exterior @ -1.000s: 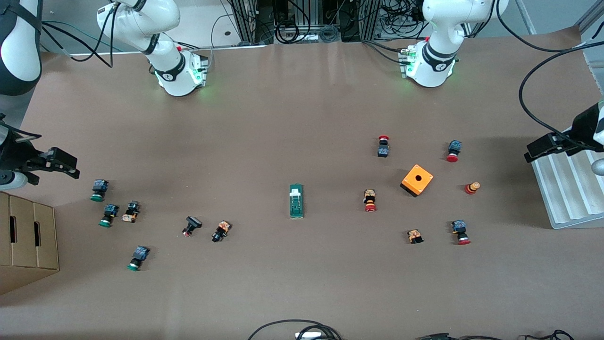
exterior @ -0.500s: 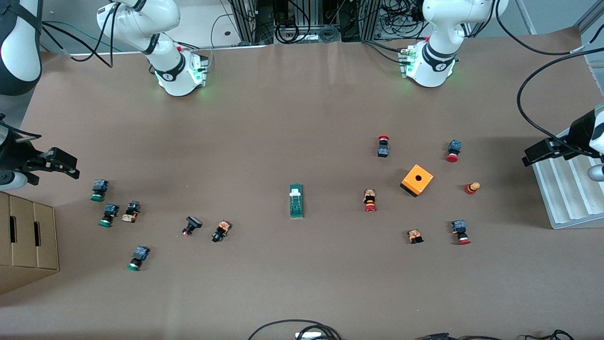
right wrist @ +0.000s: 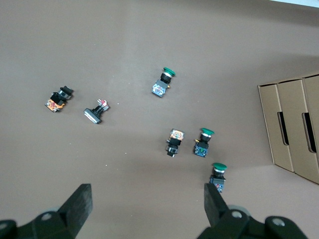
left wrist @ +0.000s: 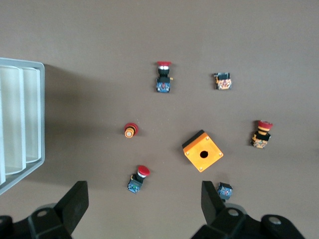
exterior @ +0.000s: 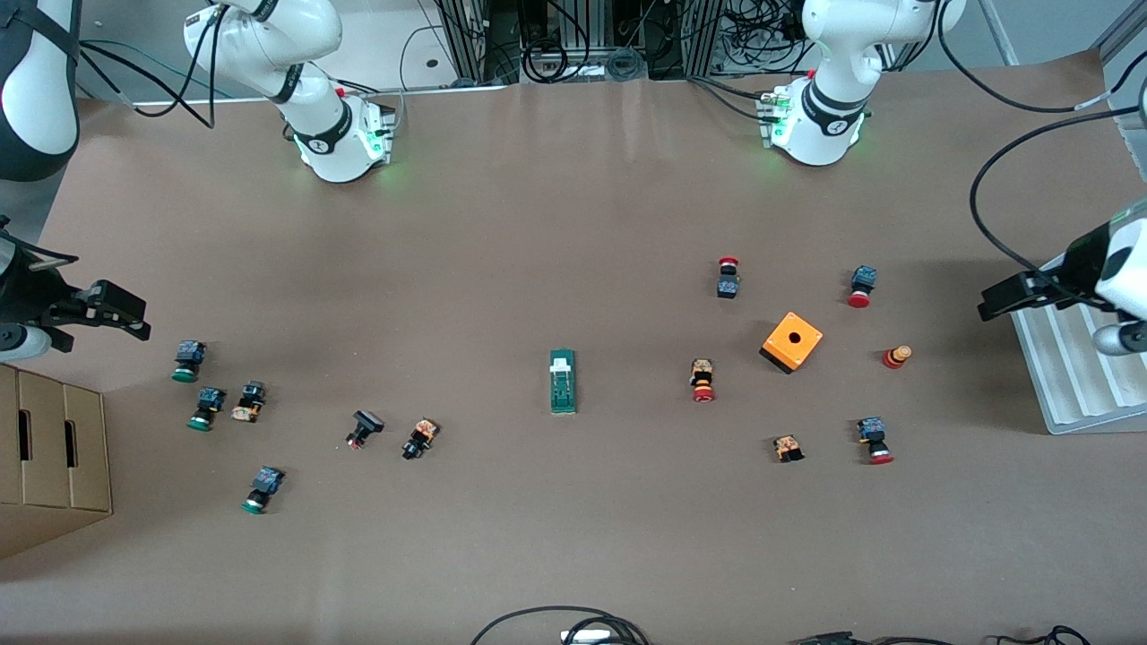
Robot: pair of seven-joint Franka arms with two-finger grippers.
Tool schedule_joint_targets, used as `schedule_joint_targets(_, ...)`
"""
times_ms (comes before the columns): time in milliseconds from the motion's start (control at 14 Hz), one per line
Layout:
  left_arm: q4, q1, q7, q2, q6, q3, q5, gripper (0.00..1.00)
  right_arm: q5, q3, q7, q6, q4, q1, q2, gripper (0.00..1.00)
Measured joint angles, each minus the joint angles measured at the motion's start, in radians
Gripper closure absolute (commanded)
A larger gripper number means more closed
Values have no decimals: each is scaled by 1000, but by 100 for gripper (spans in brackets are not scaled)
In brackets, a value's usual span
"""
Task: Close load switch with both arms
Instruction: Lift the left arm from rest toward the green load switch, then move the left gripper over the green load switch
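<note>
The load switch (exterior: 563,381) is a narrow dark-green bar with a white tab, lying flat in the middle of the table. It shows in neither wrist view. My left gripper (exterior: 993,301) hangs open and empty over the table beside the white tray, at the left arm's end. In the left wrist view (left wrist: 144,204) its fingers are spread wide over red-capped buttons. My right gripper (exterior: 130,313) hangs open and empty over the right arm's end of the table. It also shows in the right wrist view (right wrist: 148,201), above green-capped buttons.
An orange box (exterior: 792,341) with a hole stands among several red-capped push buttons (exterior: 702,381). Several green-capped buttons (exterior: 187,360) lie toward the right arm's end. A white ribbed tray (exterior: 1075,367) and a cardboard box (exterior: 49,448) sit at the table's two ends.
My left gripper has moved a little in from the tray toward the table's middle. The right arm has barely moved. The load switch has not moved.
</note>
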Motion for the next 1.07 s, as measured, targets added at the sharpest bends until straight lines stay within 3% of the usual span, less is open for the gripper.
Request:
schedule_joint_targets(357, -1, -73, 2, 77, -17, -7, 6, 0, 0, 0, 0, 5, 0, 0, 0, 0)
schedule_joint_targets(643, 11, -160, 6, 89, -16, -11, 195, 0, 0, 0, 0, 6, 0, 0, 0, 0)
schedule_joint_targets(1071, 27, -273, -1, 99, -17, -12, 231, 0, 0, 1, 0, 6, 0, 1, 0, 0)
